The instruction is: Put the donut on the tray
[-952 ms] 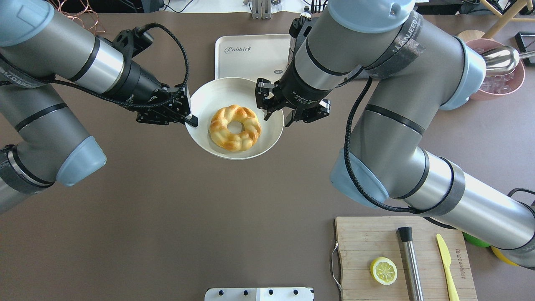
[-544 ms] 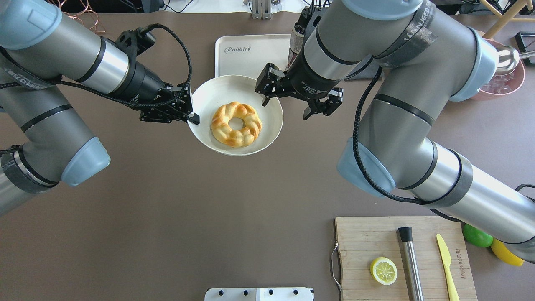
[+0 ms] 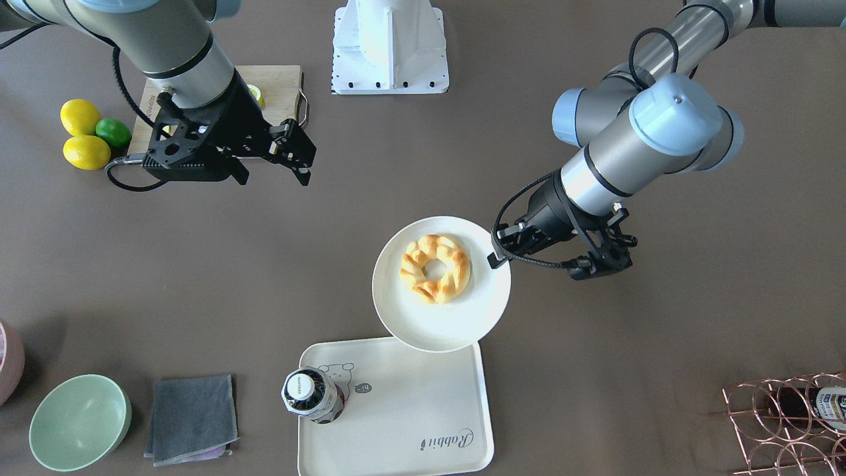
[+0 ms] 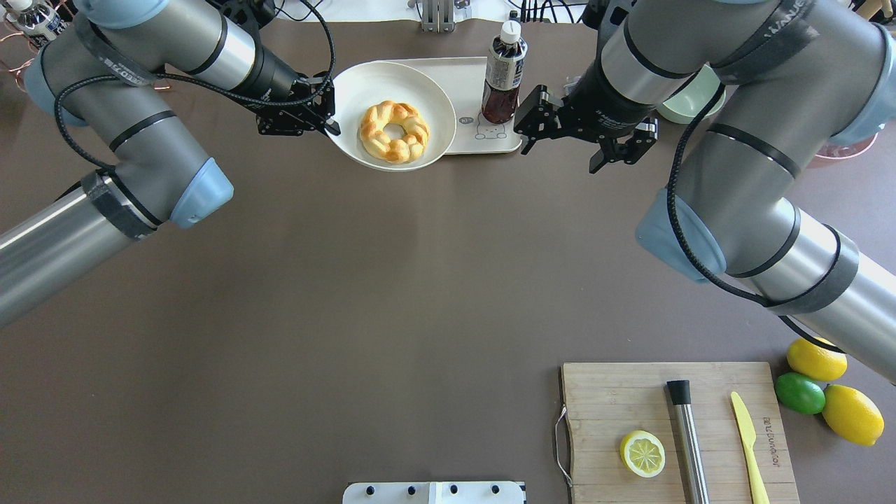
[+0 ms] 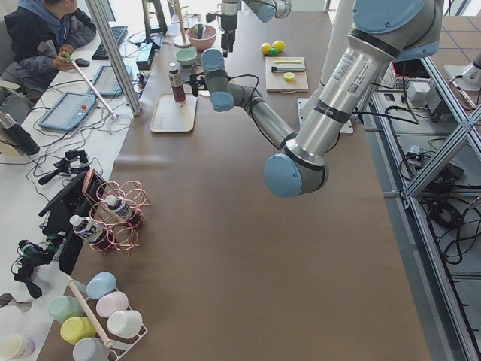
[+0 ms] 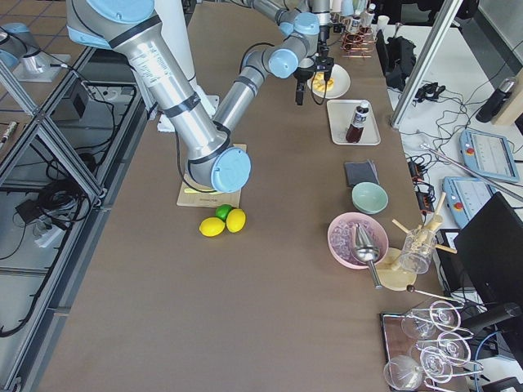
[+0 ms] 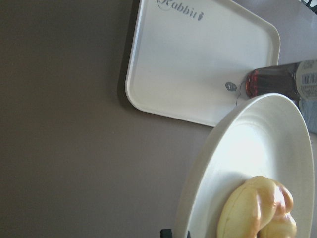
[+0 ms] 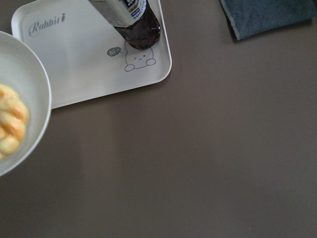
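The donut (image 4: 394, 131), a golden-brown braided ring, lies on a round white plate (image 4: 430, 98). My left gripper (image 4: 332, 127) is shut on the plate's left rim and holds it above the near left part of the cream tray (image 4: 463, 84). From the front, the donut (image 3: 435, 268), plate (image 3: 449, 324), tray (image 3: 410, 403) and left gripper (image 3: 494, 258) show the same. My right gripper (image 4: 560, 157) is open and empty, to the right of the tray. The left wrist view shows the donut (image 7: 257, 208), plate (image 7: 247, 158) and tray (image 7: 198, 64).
A dark bottle (image 4: 500, 73) stands on the tray's right part. A cutting board (image 4: 616, 399) with a lemon half (image 4: 642, 453), a metal rod and a yellow knife is near right. Lemons and a lime (image 4: 799, 393) lie beside it. A grey cloth (image 3: 192, 418) and green bowl (image 3: 79, 422) sit beyond the tray's right end.
My left gripper has carried the plate with the donut away from me, over the tray's edge. My right gripper has moved from the plate's right rim to the right, still open.
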You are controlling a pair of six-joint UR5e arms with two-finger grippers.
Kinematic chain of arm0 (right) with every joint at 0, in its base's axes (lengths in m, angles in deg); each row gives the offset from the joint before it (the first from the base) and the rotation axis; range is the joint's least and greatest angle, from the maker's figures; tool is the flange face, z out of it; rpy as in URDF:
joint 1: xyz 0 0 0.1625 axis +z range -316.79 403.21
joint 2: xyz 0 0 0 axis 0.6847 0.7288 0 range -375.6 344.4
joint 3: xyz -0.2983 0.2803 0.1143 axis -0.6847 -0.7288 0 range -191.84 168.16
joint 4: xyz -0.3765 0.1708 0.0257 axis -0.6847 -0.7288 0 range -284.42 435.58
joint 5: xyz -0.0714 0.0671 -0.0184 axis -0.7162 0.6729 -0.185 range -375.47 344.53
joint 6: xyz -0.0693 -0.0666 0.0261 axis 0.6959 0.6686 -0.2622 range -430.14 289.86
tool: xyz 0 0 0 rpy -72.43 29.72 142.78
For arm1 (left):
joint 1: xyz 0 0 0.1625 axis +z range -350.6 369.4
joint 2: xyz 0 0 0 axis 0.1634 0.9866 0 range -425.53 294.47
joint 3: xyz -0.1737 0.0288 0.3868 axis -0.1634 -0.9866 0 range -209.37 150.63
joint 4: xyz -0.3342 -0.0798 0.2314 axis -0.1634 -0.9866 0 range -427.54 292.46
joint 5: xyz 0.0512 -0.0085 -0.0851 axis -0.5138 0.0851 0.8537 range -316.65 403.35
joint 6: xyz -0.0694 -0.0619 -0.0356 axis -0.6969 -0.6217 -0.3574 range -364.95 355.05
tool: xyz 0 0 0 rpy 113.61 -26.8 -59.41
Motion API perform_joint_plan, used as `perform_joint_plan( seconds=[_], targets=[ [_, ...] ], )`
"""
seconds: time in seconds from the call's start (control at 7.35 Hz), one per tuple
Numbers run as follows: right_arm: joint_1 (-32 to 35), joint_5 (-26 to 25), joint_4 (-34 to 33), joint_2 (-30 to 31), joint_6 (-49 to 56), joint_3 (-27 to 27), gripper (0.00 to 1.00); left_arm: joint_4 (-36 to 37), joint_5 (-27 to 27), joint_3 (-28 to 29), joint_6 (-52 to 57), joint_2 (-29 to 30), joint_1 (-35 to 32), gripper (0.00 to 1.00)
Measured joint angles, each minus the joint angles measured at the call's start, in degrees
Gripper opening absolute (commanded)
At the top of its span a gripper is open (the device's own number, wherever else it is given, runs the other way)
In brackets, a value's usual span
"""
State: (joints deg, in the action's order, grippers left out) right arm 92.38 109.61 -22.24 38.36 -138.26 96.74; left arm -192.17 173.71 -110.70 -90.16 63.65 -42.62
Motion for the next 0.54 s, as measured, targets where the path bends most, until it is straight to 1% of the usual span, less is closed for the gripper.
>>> perform_joint_plan(
  seconds=[0.27, 0.41, 0.54],
  targets=[
    [4.6, 1.6, 0.2, 6.1, 9.8, 0.2, 1.0, -5.0, -1.4, 15.4, -0.9, 6.4, -2.8, 0.0],
    [7.3, 2.8, 0.3, 9.7, 15.2, 0.7, 1.0, -8.9, -3.6, 23.0, -2.2, 9.3, -3.1, 0.0],
    [9.7, 4.0, 0.3, 13.2, 20.0, 1.3, 1.0, -12.0, -6.0, 29.2, -4.2, 12.0, -2.6, 0.0]
  ],
)
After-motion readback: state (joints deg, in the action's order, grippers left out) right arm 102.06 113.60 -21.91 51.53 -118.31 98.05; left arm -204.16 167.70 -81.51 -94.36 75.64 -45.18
